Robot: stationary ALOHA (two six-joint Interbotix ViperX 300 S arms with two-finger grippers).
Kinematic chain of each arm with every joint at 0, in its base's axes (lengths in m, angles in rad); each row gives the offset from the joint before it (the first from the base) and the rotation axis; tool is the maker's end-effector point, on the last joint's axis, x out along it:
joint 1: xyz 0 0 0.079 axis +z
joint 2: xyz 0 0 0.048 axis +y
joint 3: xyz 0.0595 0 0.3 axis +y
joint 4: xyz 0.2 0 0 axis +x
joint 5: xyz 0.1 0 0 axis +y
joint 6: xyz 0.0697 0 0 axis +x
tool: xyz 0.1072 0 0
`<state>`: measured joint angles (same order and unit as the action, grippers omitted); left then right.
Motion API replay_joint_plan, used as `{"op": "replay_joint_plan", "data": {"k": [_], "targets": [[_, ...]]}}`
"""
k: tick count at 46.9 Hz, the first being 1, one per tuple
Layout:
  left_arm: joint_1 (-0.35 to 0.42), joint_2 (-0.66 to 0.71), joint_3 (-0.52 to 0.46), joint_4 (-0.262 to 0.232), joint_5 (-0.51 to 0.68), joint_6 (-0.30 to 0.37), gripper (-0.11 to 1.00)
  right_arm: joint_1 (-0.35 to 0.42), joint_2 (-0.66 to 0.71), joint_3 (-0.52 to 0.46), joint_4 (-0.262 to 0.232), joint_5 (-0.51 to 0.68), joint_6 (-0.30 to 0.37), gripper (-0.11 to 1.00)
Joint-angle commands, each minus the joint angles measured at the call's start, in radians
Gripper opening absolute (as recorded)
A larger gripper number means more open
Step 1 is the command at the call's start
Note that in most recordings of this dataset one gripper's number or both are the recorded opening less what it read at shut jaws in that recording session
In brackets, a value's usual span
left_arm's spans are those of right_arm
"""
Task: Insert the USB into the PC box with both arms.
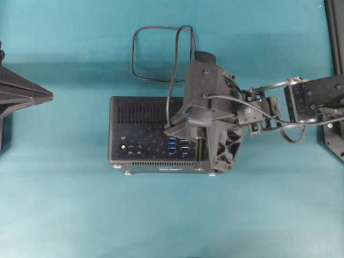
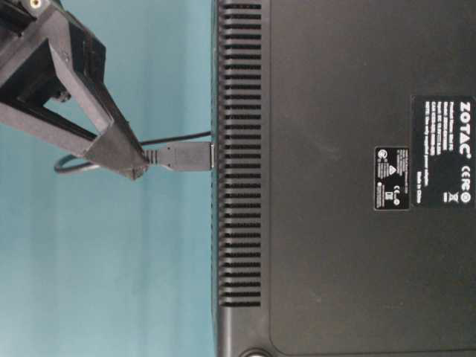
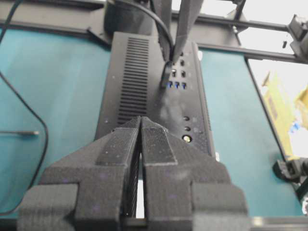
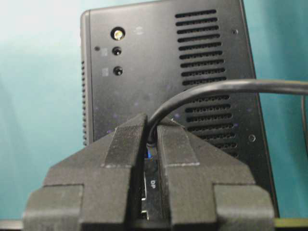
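right gripper (image 2: 137,167) clamped on the USB (image 2: 182,157) plug, plug tip at the PC box (image 1: 142,115) blue ports | left gripper (image 3: 141,144) closed, empty, left of box | risk: skewed push jams the plug or shoves the unbraced box | teal table (image 1: 64,204), dark frame rail far right

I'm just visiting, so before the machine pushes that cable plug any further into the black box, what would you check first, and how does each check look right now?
1. Right tool gripping the USB plug: ok, fingers closed on it.
2. Plug at the PC box face: ok, its tip meets the port side in the table-level view.
3. Plug fully seated: cannot tell, the socket is hidden by the fingers.
4. Cable slack: ok, it lies in a loose loop behind the box.
5. Left tool steadying the box: not ok, it is shut and apart from the box.
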<state>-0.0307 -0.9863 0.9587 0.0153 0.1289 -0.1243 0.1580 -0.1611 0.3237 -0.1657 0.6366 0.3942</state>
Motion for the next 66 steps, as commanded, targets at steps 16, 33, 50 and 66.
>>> {"op": "replay_joint_plan", "data": {"k": [16, 33, 50, 66], "targets": [[0.002, 0.008, -0.012, 0.003, -0.009, -0.002, 0.00, 0.032, 0.028, 0.023, 0.017, 0.000, 0.041, 0.07], [0.009, 0.006, -0.009, 0.002, -0.009, -0.003, 0.00, 0.038, 0.028, 0.023, 0.009, -0.014, 0.071, 0.07], [0.009, 0.003, -0.009, 0.002, -0.009, -0.006, 0.00, 0.015, -0.002, 0.028, -0.018, -0.025, 0.066, 0.09], [0.006, -0.005, -0.020, 0.002, -0.028, -0.006, 0.00, 0.017, -0.023, 0.029, -0.018, -0.031, 0.060, 0.28]]}}
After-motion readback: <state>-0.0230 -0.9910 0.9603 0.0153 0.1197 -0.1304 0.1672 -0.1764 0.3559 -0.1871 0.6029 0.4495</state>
